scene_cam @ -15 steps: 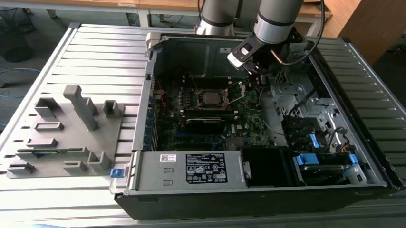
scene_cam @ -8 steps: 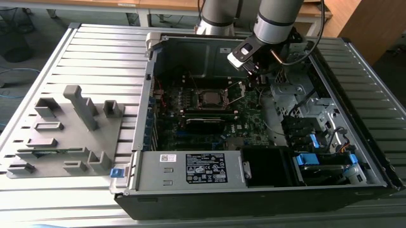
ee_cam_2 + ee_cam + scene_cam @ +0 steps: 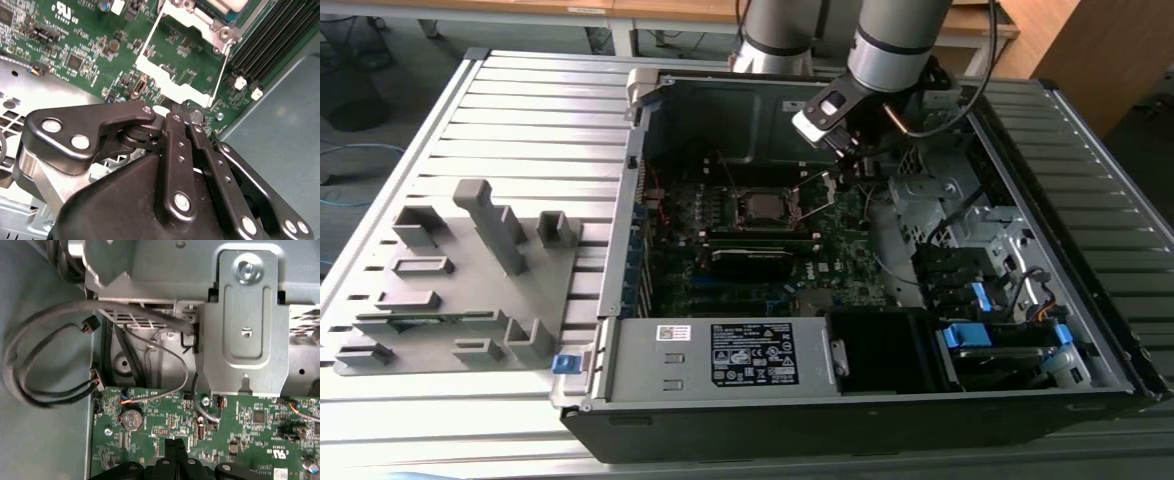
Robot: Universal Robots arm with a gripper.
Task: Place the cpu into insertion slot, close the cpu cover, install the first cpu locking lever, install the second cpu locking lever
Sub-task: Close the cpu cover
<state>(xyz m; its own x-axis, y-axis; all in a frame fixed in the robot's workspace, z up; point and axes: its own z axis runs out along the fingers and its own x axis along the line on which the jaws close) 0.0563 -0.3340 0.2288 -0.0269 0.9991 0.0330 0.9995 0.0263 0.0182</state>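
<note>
Slatted metal table (image 3: 520,110) carries open computer case (image 3: 854,425), grey fixture (image 3: 467,290).

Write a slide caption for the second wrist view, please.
Gripper, fingers together, at the edge of the raised cpu cover above the green circuit board.

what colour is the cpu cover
Bare silver metal, a thin frame around a square window. The cpu cover shows best in the second wrist view.

A lab is indicated by an open computer case (image 3: 854,420) laid on a slatted metal bench (image 3: 520,110), wooden desks (image 3: 680,10) beyond.
</note>
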